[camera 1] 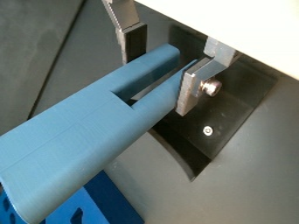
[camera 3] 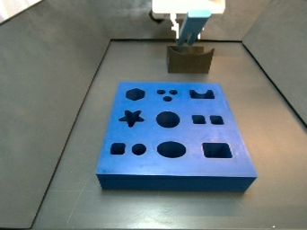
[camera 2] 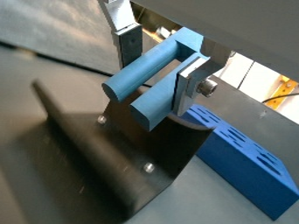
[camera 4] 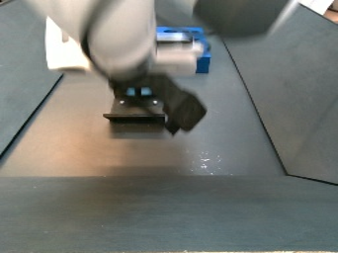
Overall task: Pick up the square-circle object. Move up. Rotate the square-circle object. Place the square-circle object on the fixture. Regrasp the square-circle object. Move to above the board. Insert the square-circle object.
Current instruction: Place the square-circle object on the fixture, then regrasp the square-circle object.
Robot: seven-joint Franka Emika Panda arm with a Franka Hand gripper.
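Note:
The square-circle object (camera 1: pixel 82 131) is a light blue peg, a round bar and a square bar side by side. My gripper (camera 1: pixel 162 83) is shut on it near one end, with a silver finger (camera 1: pixel 191 86) flat against its square side. In a wrist view (camera 2: pixel 146 74) the peg's end faces show between the fingers, just above the dark fixture (camera 2: pixel 105 166). In a side view the peg (camera 3: pixel 189 36) stands tilted, its lower end at the fixture (camera 3: pixel 188 61), with the gripper (camera 3: pixel 188 13) over it. The blue board (camera 3: pixel 174 130) lies nearer the front.
The board also shows in both wrist views (camera 2: pixel 246 153) (camera 1: pixel 82 210), close beside the fixture's base plate (camera 1: pixel 222 114). Dark walls bound the floor on the sides (camera 3: pixel 72 108). In a side view the arm (camera 4: pixel 132 40) is blurred and hides most of the board.

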